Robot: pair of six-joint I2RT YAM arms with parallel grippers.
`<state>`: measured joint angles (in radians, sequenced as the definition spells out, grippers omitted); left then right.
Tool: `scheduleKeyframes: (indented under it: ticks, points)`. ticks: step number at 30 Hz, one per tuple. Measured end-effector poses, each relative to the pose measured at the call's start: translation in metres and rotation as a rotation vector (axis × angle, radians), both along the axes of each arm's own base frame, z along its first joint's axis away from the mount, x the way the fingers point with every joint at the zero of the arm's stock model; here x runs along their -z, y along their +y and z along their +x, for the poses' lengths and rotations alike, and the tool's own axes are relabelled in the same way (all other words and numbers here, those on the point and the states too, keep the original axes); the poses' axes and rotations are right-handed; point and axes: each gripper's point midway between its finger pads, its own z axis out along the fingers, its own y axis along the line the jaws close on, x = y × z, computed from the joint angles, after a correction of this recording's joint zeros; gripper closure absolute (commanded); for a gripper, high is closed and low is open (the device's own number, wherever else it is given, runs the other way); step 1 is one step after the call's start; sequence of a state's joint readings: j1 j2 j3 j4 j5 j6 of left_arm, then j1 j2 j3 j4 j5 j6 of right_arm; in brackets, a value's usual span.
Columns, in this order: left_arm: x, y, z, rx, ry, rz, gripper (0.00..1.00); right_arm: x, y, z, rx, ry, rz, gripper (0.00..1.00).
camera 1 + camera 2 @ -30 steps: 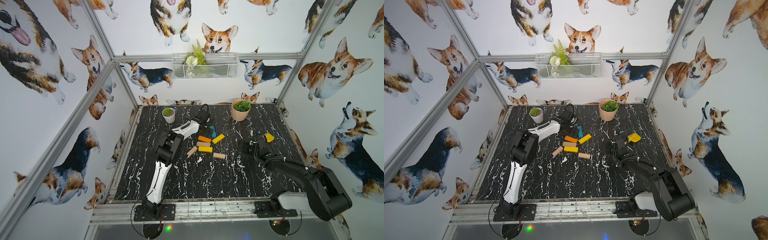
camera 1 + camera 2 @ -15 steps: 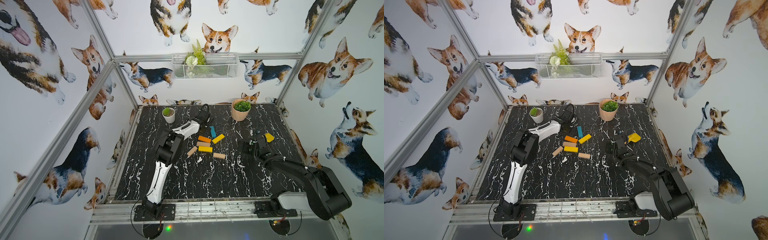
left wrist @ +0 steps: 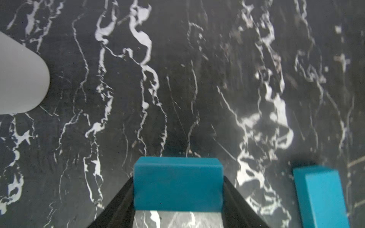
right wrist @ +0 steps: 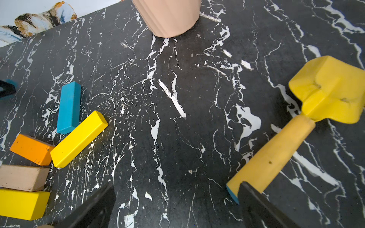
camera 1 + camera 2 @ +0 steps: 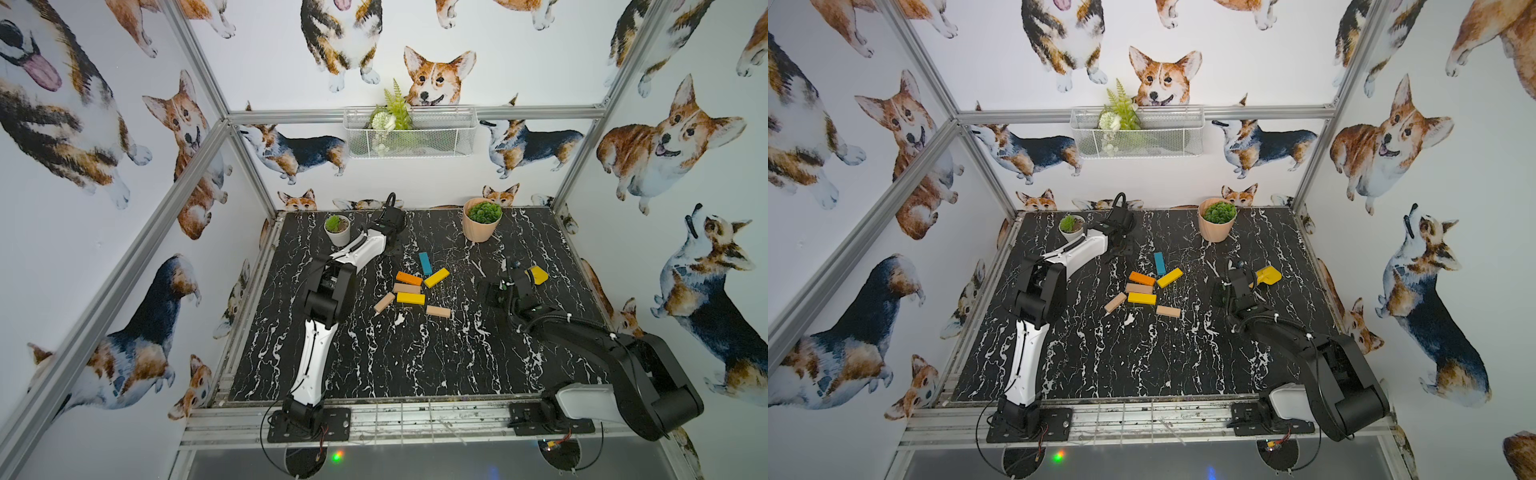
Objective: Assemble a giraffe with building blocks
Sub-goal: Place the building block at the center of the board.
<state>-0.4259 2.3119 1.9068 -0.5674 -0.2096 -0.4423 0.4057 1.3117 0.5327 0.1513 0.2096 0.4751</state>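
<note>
Plainly, in both top views seven of the building blocks (image 5: 410, 298) lie loose around the middle of the table (image 5: 374, 365), with no giraffe formed yet. The left pincer (image 5: 1121, 247) reaches down near the far edge, close to the small white pot (image 5: 337, 230), and its wrist hides whatever it holds. The right pincer (image 5: 513, 282) hangs near the right edge, well apart from the cluster. In the left wrist view the left pincer's black jaws press on both ends of a teal block (image 3: 178, 184), held crosswise. Whether that block is clear of the table cannot be told. A second teal block (image 3: 322, 197) lies on the table just beside it. The step in hand looks like carrying the teal block over to form the head. To do it well, the left arm should hold firmly and rise straight up so the second teal block is not nudged. It should then set the piece down square against that bar's far end, touching it, before letting go. In the right wrist view the right pincer gapes wide with nothing between its jaws. An orange block (image 4: 31, 149) and a yellow block (image 4: 79, 138) lie off to one side. That arm would best hold off from the cluster until the head is placed.
</note>
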Motion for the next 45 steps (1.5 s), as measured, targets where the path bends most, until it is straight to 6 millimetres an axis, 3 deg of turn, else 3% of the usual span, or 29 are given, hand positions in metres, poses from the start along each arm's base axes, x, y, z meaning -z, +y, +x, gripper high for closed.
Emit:
scheduleKeyframes:
  ticks: [5,10,26,34,37,39,42,45]
  points:
    - [0.019,0.007,0.013,-0.141,0.035,-0.098,0.53,0.000,0.001,0.001,0.001,0.000,0.000,0.00]
    - [0.017,-0.004,0.019,-0.189,0.019,-0.134,0.53,0.001,0.001,0.002,0.001,0.003,-0.002,0.00]
    - [0.028,0.008,0.017,-0.297,0.039,-0.063,0.48,0.004,0.000,0.005,0.008,0.015,-0.012,0.00]
    - [0.032,0.007,0.018,-0.296,0.043,-0.060,0.30,0.005,-0.003,0.005,0.023,0.013,-0.023,0.00]
    - [0.031,0.006,0.018,-0.290,0.046,-0.065,0.13,0.003,-0.001,0.003,0.018,0.012,-0.030,0.00]
    - [0.029,0.004,0.016,-0.284,0.052,-0.076,0.07,0.000,0.002,0.000,0.010,0.008,-0.038,0.00]
    - [0.023,0.004,0.009,-0.275,0.079,-0.085,0.06,-0.013,0.009,-0.002,-0.010,0.003,-0.046,0.00]
    - [0.005,0.008,-0.003,-0.269,0.077,-0.091,0.05,-0.041,0.022,0.002,-0.046,-0.039,-0.038,0.00]
